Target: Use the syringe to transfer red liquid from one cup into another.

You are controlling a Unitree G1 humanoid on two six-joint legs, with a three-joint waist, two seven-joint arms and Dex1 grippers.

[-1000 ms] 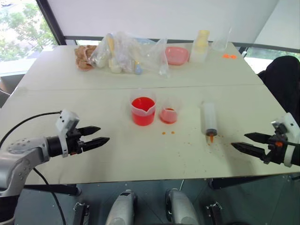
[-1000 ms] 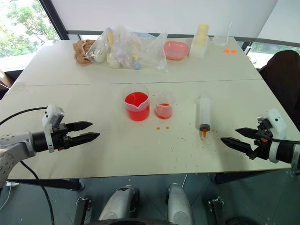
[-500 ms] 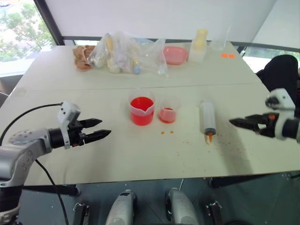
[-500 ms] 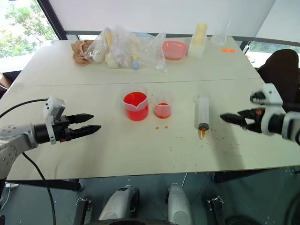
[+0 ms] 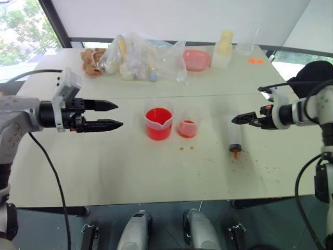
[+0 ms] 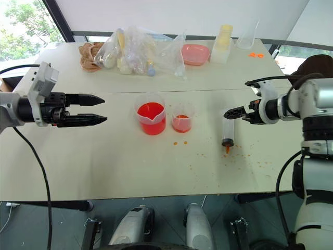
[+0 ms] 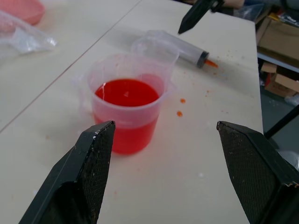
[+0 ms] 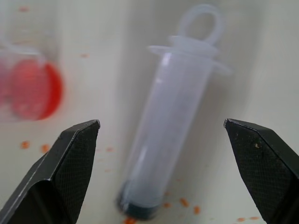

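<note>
**Both arms moved in since a sec ago**

Right gripper (image 6: 227,112) now above syringe (image 6: 227,129) lying flat on surface (image 6: 104,166), jaws spread, empty. Left gripper (image 5: 115,114) spread too, beside beaker (image 5: 158,123). Small cup (image 5: 187,126) between beaker & syringe; plastic bags (image 5: 140,57) at back.

my right gripper (image 8: 161,168) spread wide over the syringe (image 8: 175,126) lying flat on desk (image 8: 261,56), orange drips (image 8: 187,203) near its tip, blurred cup of red liquid (image 8: 35,91) beside

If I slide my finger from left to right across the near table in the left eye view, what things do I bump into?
Left black pincer → big clear spouted beaker of red liquid → small clear cup → thick clear plastic syringe → right black pincer, above the syringe's far end.
</note>
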